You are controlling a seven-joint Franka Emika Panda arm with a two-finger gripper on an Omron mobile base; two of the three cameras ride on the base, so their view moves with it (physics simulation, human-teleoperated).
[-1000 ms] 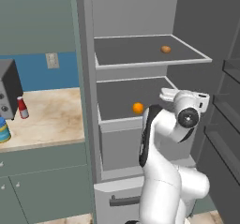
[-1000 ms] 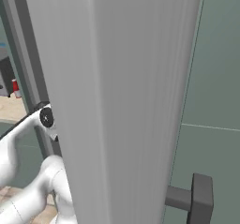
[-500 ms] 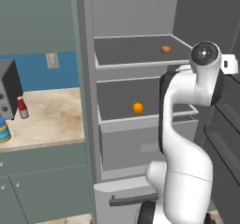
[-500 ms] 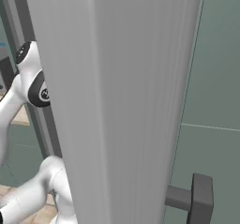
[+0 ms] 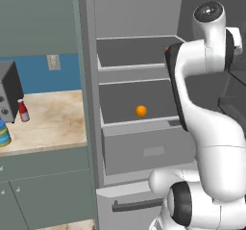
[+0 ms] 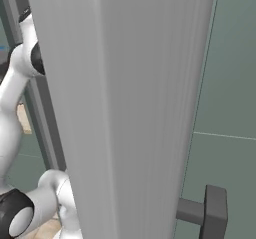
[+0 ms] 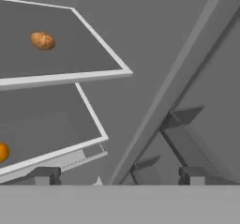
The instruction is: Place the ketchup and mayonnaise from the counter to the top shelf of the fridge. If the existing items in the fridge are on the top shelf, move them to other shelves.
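The slim red ketchup (image 5: 22,111) stands on the beige counter (image 5: 53,121) beside a dark appliance. The blue-lidded mayonnaise (image 5: 4,134) sits at the counter's left edge. The fridge (image 5: 137,17) is open. A brownish-orange lump (image 7: 42,41) lies on the top shelf (image 7: 70,75). A bright orange fruit (image 5: 141,110) rests on the shelf below (image 5: 129,121), also seen as the fruit (image 7: 2,152) at the hand view's left edge. My gripper (image 7: 119,176) is open and holds nothing; it hangs in front of the fridge's right side, facing the shelves from a distance.
A dark boxy appliance (image 5: 7,92) stands at the back of the counter. A grey drawer (image 5: 144,149) sits under the shelves. The open fridge door (image 6: 130,108) with its handle (image 6: 215,213) stands close on the right, with door racks (image 7: 183,117) inside.
The arm has unfolded from a low crouch in front of the drawer and risen upright, so the hand is now level with the top shelf. Nothing in the fridge or on the counter moved.
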